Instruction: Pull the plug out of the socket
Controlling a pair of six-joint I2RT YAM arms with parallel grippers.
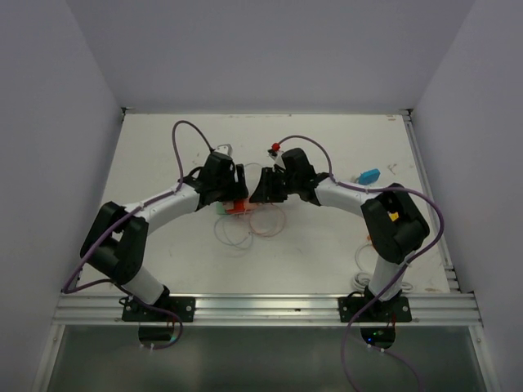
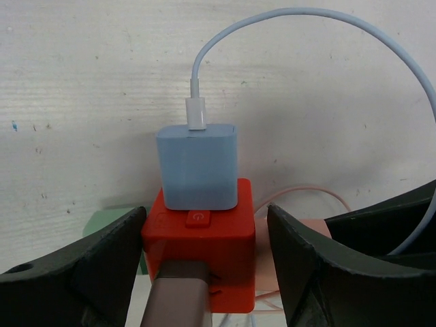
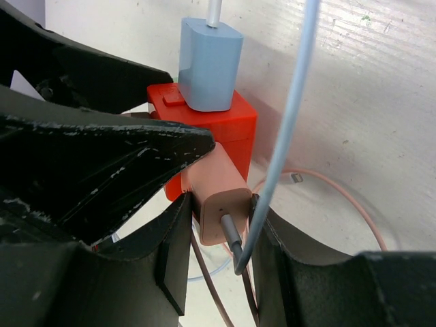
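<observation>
A red cube socket (image 2: 204, 266) sits mid-table (image 1: 237, 208). A light blue plug (image 2: 197, 167) with a white-blue cable is on its top and also shows in the right wrist view (image 3: 208, 65). A brown plug (image 2: 178, 303) sticks out of the side nearest the left wrist camera. A pink plug (image 3: 218, 197) is in another side. My left gripper (image 2: 204, 210) straddles the socket. Its left finger is against the cube and a narrow gap shows at the right finger (image 2: 300, 252). My right gripper (image 3: 223, 208) is shut on the pink plug, with the blue cable running past its right finger.
Thin pink and white cables (image 1: 245, 229) coil on the table in front of the socket. A green block (image 2: 109, 218) lies beside the cube. A small blue object (image 1: 368, 175) lies farther back. A metal rail (image 1: 429, 196) runs along the right edge.
</observation>
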